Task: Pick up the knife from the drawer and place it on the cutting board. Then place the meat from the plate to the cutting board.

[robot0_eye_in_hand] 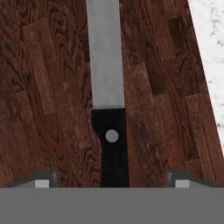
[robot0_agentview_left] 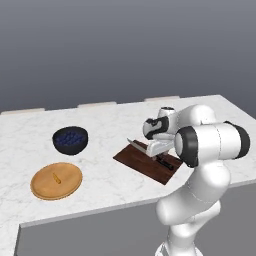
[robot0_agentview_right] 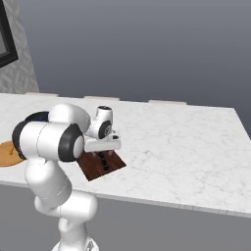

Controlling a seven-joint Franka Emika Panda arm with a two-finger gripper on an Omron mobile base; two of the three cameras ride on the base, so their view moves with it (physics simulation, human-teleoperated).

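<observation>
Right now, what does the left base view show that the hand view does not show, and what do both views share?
The left base view alone gives the round plate with the small piece of meat on it, and the dark bowl of blue berries behind it on the marble counter. The hand view alone gives the gripper with its fingertips wide apart on either side of the knife's black handle, not touching it. Both share the knife lying flat on the cutting board.
</observation>
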